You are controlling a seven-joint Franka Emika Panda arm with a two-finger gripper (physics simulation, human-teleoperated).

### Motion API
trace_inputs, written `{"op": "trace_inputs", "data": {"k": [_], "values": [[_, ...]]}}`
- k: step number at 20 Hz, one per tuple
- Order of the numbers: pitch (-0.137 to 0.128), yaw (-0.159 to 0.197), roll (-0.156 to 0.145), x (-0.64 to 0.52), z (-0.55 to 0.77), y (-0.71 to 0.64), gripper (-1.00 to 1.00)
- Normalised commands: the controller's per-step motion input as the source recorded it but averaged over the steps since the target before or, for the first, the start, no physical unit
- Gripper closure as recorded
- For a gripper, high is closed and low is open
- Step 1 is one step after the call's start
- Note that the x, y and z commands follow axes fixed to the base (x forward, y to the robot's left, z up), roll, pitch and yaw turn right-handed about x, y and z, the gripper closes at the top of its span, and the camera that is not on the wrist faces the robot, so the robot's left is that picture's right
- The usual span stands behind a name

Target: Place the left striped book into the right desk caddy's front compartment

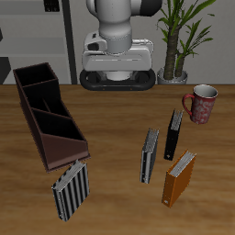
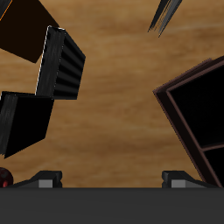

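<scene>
Looking down on a wooden bench [image 2: 122, 105]: slim black-and-grey striped hardcover book [image 2: 63, 66] beside a plain black book [image 2: 22, 122]; dark maroon open-topped box organiser [image 2: 197, 114] well apart.

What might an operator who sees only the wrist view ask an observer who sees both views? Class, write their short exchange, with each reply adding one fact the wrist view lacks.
Operator: I see a slim striped book between an orange book and a black book. Is it the only striped one?
Observer: No. A wider striped book stands near the table's front edge, close to the caddy.
Operator: My view cuts the caddy off. How does the rest look?
Observer: It is long and runs toward the table's back, with inner dividers, one of them slanted.
</scene>
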Motion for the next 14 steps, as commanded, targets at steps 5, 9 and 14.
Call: {"op": "trace_inputs", "data": {"k": [5,9,14], "values": [[0.009,-0.005,-0.035,0.15,0.00,-0.14,-1.00],[-0.010,-0.006,-0.045,0.17,0.08,-0.05,-1.00],[-0.014,-0.019,-0.070,0.27,0.12,0.01,-1.00]]}}
